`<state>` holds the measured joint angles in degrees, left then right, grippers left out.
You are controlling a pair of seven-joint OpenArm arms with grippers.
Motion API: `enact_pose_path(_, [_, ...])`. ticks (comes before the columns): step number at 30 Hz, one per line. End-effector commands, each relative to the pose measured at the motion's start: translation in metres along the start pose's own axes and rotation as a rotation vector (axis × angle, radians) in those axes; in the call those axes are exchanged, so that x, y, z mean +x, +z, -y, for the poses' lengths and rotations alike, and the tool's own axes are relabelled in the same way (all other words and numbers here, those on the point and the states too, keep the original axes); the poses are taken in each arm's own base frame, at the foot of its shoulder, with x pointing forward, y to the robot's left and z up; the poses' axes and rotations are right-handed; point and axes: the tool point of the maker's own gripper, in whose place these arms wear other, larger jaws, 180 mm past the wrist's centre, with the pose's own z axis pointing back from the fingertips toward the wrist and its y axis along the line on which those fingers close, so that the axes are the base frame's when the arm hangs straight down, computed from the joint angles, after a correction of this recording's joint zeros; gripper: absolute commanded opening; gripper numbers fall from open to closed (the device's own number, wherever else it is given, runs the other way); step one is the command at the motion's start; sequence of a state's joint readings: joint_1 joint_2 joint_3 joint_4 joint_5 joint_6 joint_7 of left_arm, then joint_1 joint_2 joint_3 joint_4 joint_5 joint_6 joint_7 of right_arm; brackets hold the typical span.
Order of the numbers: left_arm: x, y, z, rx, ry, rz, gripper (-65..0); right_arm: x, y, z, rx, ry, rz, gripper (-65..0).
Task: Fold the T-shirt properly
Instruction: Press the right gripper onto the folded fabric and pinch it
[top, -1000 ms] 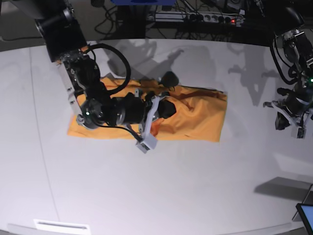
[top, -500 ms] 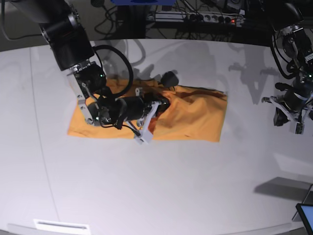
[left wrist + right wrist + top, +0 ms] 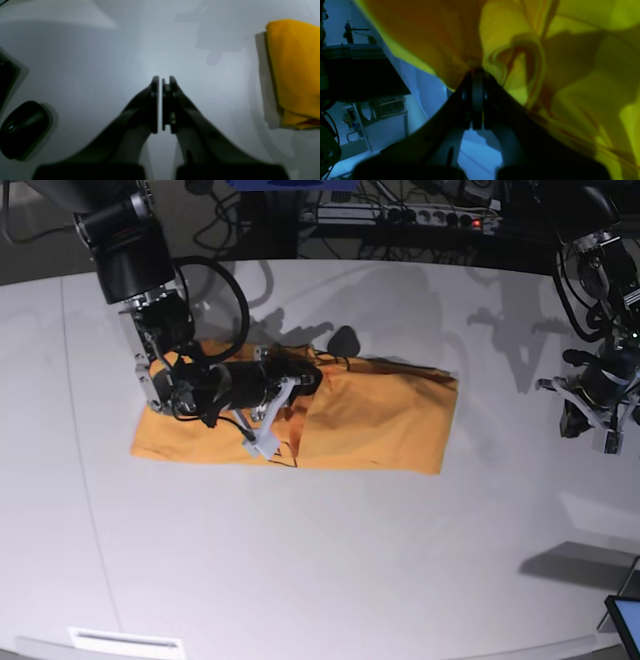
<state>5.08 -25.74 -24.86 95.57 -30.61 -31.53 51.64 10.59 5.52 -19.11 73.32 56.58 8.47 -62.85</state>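
We can read no text, label, brand, number or sign in any view. The T-shirt point(image 3: 370, 420) is plain, with no print on the cloth ahead of the right jaws, and the table point(image 3: 100, 62) ahead of the left jaws bears no markings.

orange t-shirt point(image 3: 370, 420) spread as a long strip on the white desk point(image 3: 320, 560). right gripper point(image 3: 312, 378) low over its upper edge, pinching cloth. left gripper point(image 3: 590, 420) well apart, over bare desk.
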Motion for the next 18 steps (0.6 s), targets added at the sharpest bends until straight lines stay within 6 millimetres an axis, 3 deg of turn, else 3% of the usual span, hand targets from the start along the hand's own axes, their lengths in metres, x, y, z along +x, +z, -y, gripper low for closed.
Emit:
enact_pose_path(1, [0.017, 0.004, -0.006, 0.012, -0.018, 0.05, -65.0, 0.01, 0.005, 0.002, -0.021, 0.019, 0.02, -64.7])
enact_pose_path(5, [0.017, 0.005, -0.007, 0.016, -0.017, 0.049, -65.0, 0.012, 0.006, 0.0, -0.021, 0.024, 0.025, -64.7])
enact_pose_path(10, [0.015, 0.005, -0.008, 0.017, -0.014, 0.045, -65.0, 0.041, 0.031, -0.011, -0.038, 0.127, 0.098, -64.7])
enact_pose_path(14, [0.015, 0.005, -0.008, 0.017, -0.014, 0.045, -65.0, 0.053, 0.038, -0.015, -0.049, 0.162, 0.087, -64.7])
enact_pose_path(18, [0.015, 0.004, -0.007, 0.014, -0.015, 0.044, -65.0, 0.069, 0.044, -0.016, -0.085, 0.087, 0.112, -64.7])
